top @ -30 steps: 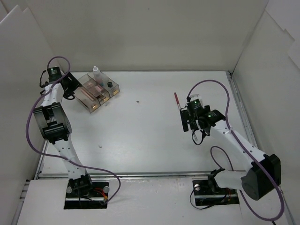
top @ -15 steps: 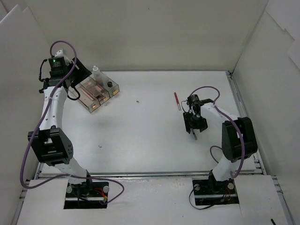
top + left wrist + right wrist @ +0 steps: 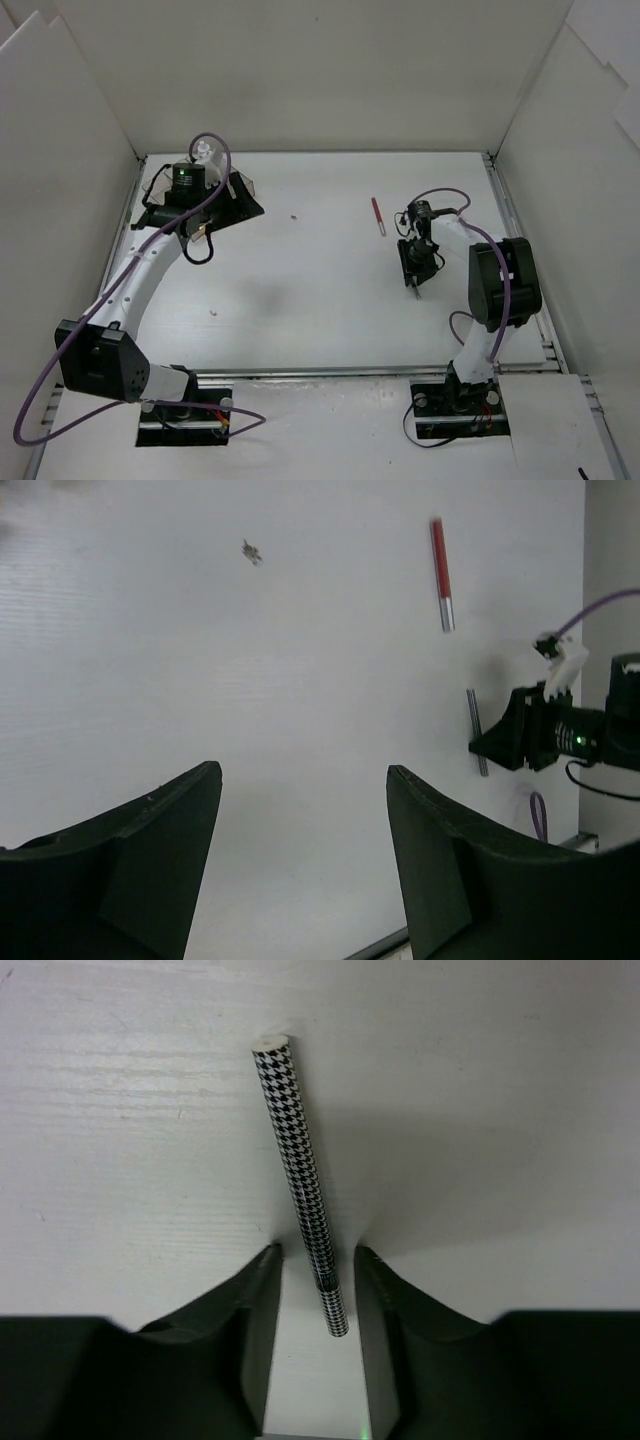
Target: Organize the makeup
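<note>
A slim grey houndstooth pencil (image 3: 300, 1180) lies on the white table between the fingers of my right gripper (image 3: 316, 1253). The jaws straddle its near end, and a thin gap shows on each side. From above, the right gripper (image 3: 413, 268) points down at the table with the pencil's tip (image 3: 417, 294) sticking out below it. A red pencil (image 3: 378, 215) lies alone a little up and to the left of it. My left gripper (image 3: 225, 208) hovers open and empty just past the right side of the clear box at the back left. In the left wrist view, the red pencil (image 3: 441, 572) and grey pencil (image 3: 477, 732) lie far ahead.
The clear compartmented box (image 3: 246, 186) is mostly hidden under the left wrist, and a white bottle top (image 3: 204, 150) shows behind it. A small dark speck (image 3: 293, 215) lies mid-table. White walls enclose the table on three sides.
The left arm swung right from over the clear box to just past its right side. The right gripper came down onto the grey pencil and its jaws narrowed around it.
</note>
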### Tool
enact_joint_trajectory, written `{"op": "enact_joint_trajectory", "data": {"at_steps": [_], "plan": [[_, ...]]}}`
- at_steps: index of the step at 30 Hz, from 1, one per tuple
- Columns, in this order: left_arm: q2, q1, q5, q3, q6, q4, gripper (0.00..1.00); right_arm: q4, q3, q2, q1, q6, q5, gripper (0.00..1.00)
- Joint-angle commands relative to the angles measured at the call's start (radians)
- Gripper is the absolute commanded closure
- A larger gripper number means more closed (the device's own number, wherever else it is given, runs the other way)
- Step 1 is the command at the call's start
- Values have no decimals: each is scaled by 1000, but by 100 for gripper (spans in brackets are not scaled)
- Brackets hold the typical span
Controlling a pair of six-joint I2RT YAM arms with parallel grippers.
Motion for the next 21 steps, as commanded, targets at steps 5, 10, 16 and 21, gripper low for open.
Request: {"op": "enact_joint_trajectory", "data": {"at_steps": [5,10,16,21], "plan": [[-112,-83,5,-67,-36,43,38,-17,36,5,-5,-32,-45,93],[-118,-116,51,-80,-60,83,38,-13,59,-19,17,-38,-72,100],[-103,-162,75,-46,-112,132,37,18,131,-170,135,-1,-212,100],[-76,-225,81,-28,-166,204,37,29,232,-234,212,50,-275,100]]}}
